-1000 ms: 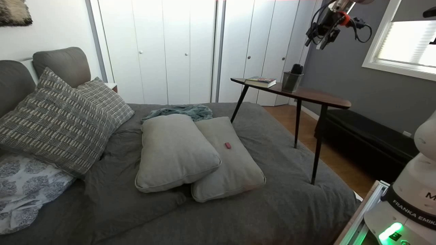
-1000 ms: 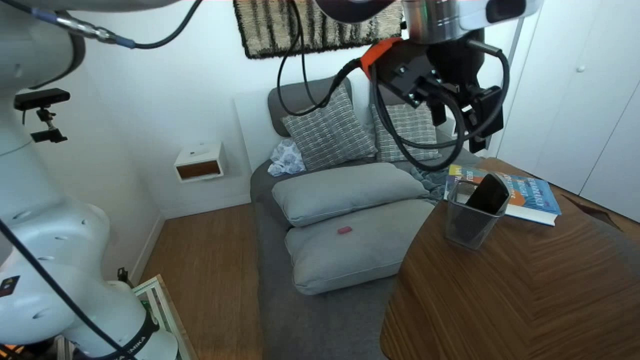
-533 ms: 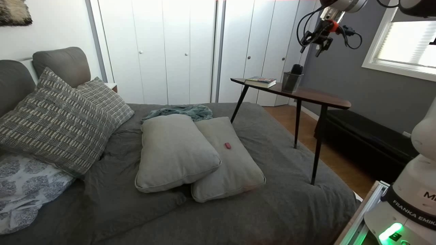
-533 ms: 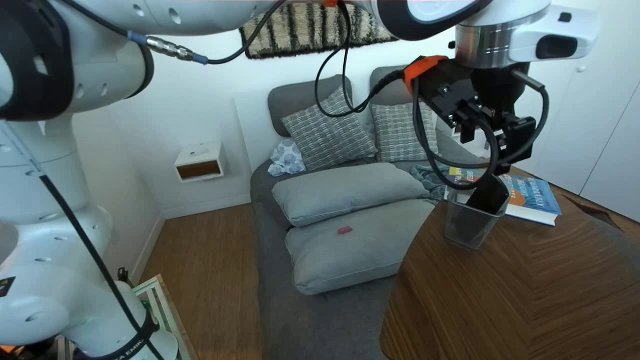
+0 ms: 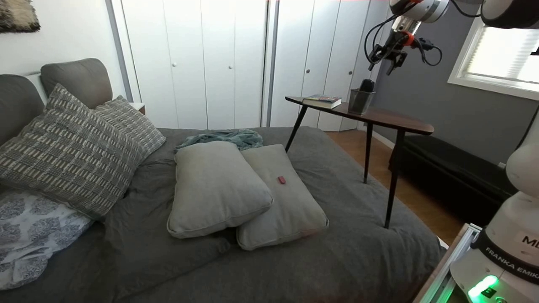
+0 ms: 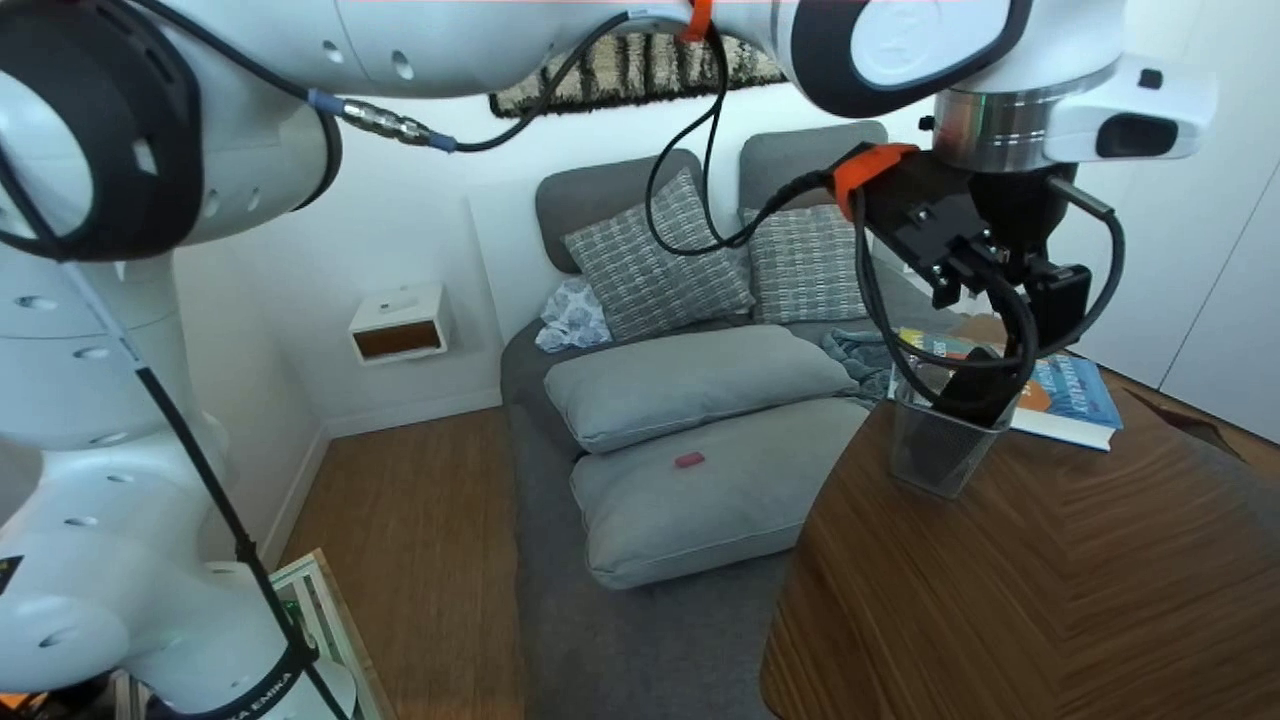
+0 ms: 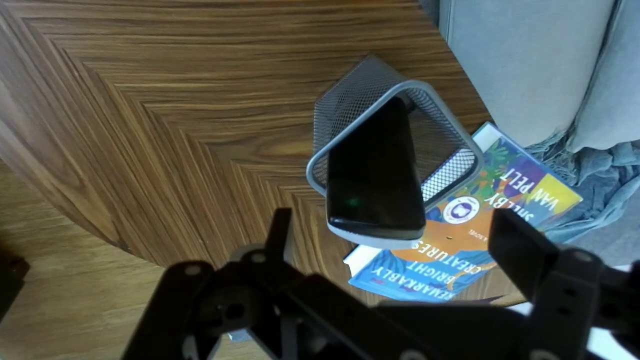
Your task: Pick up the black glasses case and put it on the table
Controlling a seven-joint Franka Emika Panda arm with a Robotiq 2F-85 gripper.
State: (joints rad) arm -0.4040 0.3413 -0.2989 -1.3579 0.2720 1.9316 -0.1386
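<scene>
The black glasses case [image 7: 375, 170] stands tilted in a grey mesh cup [image 7: 350, 95], its upper end sticking out above the rim. It also shows in both exterior views [image 5: 367, 85] [image 6: 972, 385], where in one a cable loop partly covers it. The table [image 5: 396, 118] has a dark reddish-brown wooden top [image 7: 150, 90] and carries the cup. My gripper [image 7: 392, 215] is open and empty, its fingertips wide apart to either side of the case's upper end in the wrist view. In an exterior view my gripper [image 5: 380, 70] hangs a little above the case, not touching it.
A thick book [image 7: 450, 235] lies on the table beside the cup. The mesh cup's rim [image 7: 315, 165] surrounds the case. The bed [image 5: 349, 235] with grey pillows [image 5: 219, 189] and a small red object [image 5: 281, 180] is alongside. A low dark bench [image 5: 454, 168] stands behind the table.
My gripper has come down and across toward the cup, and is now close above the case. It stays open. The case, cup and book have not moved.
</scene>
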